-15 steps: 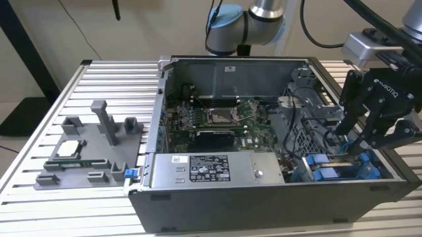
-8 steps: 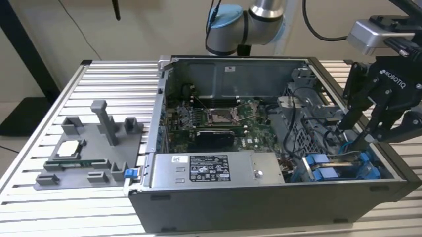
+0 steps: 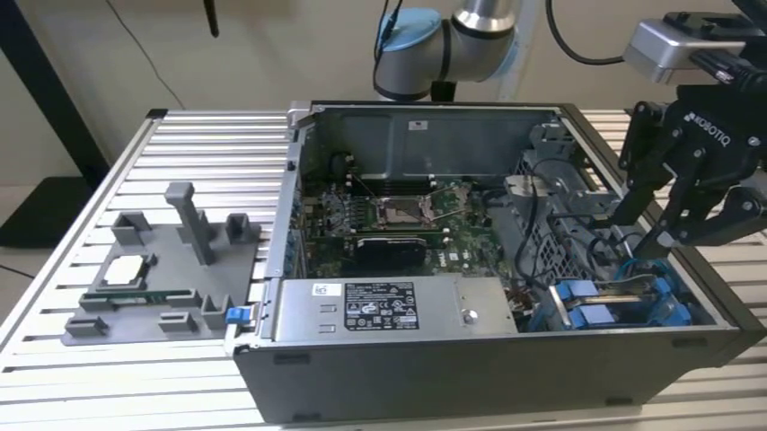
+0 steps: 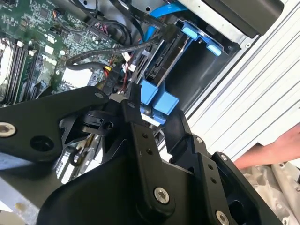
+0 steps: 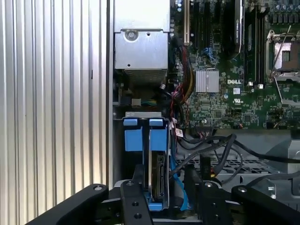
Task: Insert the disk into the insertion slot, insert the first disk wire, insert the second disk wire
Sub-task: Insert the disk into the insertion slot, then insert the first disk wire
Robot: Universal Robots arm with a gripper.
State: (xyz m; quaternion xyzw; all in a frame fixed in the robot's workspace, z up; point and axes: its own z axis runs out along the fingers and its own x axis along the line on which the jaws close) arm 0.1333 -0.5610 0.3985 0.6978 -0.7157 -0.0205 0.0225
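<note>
Because the disk (image 5: 158, 180) already stands edge-on within the insertion slot (image 5: 140, 115), the jaws hang released astride its blue carrier (image 5: 158, 139), near the unplugged cables (image 5: 211, 145).

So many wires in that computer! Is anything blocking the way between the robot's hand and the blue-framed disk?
Nothing visible does. The hand hangs just above the disk, which stands in the insertion slot. The black cables run beside it, on the motherboard side, not across the gap.
</note>
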